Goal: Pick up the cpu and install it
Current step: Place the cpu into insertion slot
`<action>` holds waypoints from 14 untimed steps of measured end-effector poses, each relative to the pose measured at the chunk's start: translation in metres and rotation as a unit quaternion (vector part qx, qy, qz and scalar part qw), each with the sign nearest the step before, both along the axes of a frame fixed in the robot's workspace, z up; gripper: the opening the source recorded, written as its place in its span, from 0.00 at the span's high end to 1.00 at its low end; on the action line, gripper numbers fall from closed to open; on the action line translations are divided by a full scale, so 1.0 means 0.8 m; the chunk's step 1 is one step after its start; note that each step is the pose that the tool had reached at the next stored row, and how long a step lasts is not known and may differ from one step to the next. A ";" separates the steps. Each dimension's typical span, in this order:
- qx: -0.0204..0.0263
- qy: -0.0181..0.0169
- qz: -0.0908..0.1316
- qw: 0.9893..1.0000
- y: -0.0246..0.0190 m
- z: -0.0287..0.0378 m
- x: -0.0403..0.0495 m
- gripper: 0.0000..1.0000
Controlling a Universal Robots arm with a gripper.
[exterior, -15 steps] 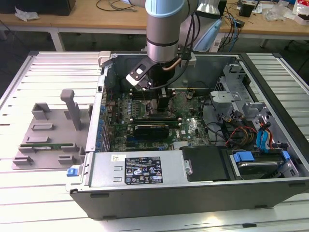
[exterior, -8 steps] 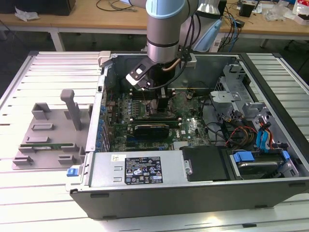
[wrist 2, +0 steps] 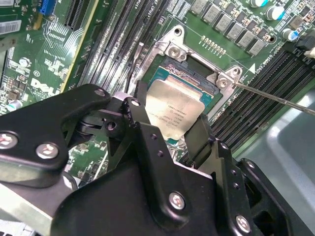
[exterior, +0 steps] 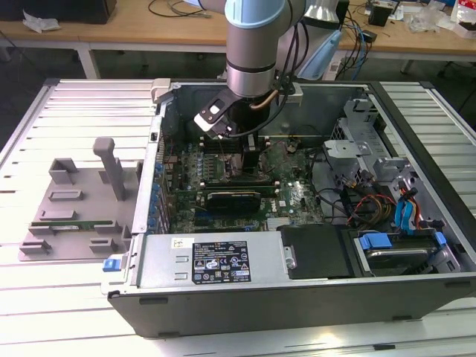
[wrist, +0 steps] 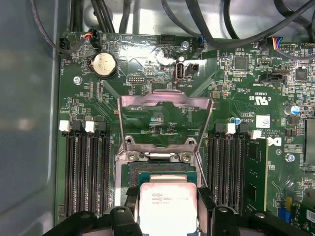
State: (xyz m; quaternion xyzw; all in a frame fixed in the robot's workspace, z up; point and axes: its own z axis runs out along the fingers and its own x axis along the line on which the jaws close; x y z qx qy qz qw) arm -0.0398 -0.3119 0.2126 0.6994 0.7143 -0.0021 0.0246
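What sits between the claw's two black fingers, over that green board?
The cpu, silver top up, sits between the gripper's fingers, above the open socket; both wrist views show it.

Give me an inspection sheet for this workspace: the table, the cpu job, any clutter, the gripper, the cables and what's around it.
Surface: slatted metal table bearing an open computer case.
Job's things: the cpu is over the socket; it is not seated. The load plate is raised open.
Clutter: grey fixture tray beside the case, on the exterior view's left, with a memory stick on it.
Grippers: the gripper is shut on the cpu, one finger at each of two opposite edges.
Cables: black cables run past the motherboard's edge; coloured wires lie in the case, on the exterior view's right.
Surroundings: wooden bench behind the table.
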 end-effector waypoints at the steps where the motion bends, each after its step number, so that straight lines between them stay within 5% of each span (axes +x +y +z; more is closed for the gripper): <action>1: 0.000 0.000 0.000 1.000 0.0003 -0.0001 0.000 0.45; 14: 0.000 0.000 0.000 1.000 0.0007 -0.0017 0.001 0.44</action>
